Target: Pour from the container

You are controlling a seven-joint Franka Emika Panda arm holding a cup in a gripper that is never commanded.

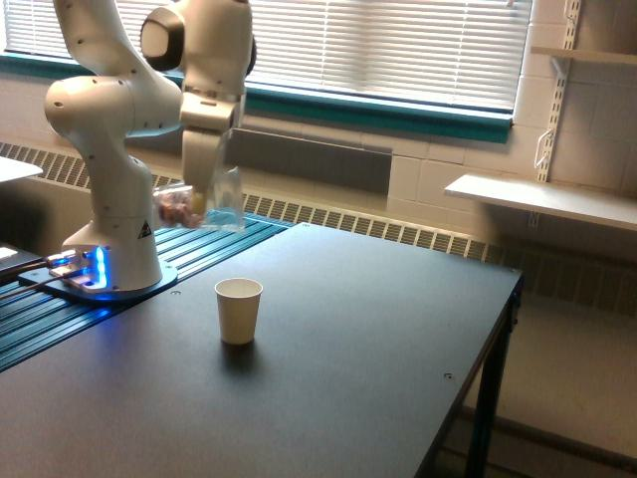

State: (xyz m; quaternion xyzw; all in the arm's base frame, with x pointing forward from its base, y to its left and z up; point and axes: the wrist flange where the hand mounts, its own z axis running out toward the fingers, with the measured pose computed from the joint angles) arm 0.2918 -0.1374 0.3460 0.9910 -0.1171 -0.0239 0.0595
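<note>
The gripper point(199, 204) hangs from the arm point(204, 70) at the far left of the table point(398, 329), its fingers clamped on the container point(204, 207). The container is clear and held up in the air, tipped over sideways, with reddish and tan pieces bunched at its left end. A paper cup point(239, 310) stands upright on the table, lower, nearer and to the right, well apart from the container.

You see a dark table point(378, 329) below a blind-covered window point(398, 45) with a teal sill point(398, 112). Beside the window, toward the exterior view's right, white shelves point(542, 199) hang on a block wall point(597, 119). A radiator grille point(398, 231) runs behind the table.
</note>
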